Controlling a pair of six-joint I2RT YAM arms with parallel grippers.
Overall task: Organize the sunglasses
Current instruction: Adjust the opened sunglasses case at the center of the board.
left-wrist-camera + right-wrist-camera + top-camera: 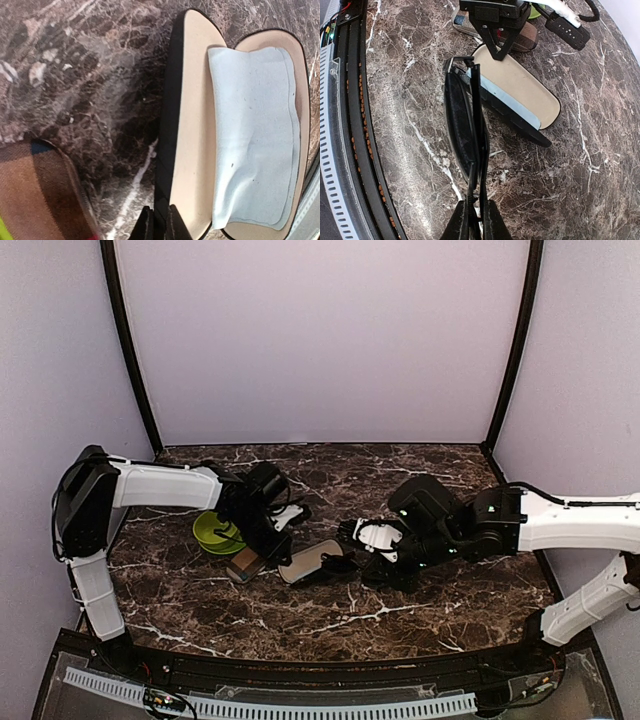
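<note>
A folded pair of sunglasses (465, 125) with dark lenses and a thin black frame hangs just above the marble, edge-on, held by its temple end in my right gripper (475, 202), which is shut on it. Beside it lies an open case (530, 95) with beige lining and a light blue cloth (252, 135) inside. My left gripper (159, 207) is shut on the black raised wall of that open case (190, 125). From above, the sunglasses (337, 562) sit at the right end of the open case (305, 565), between my left gripper (285, 545) and right gripper (352, 550).
A closed brown and black striped case (245, 565) lies just left of the open one, and a green bowl (215, 532) sits behind it. The table's near edge carries a black rail and a white slotted strip (335, 150).
</note>
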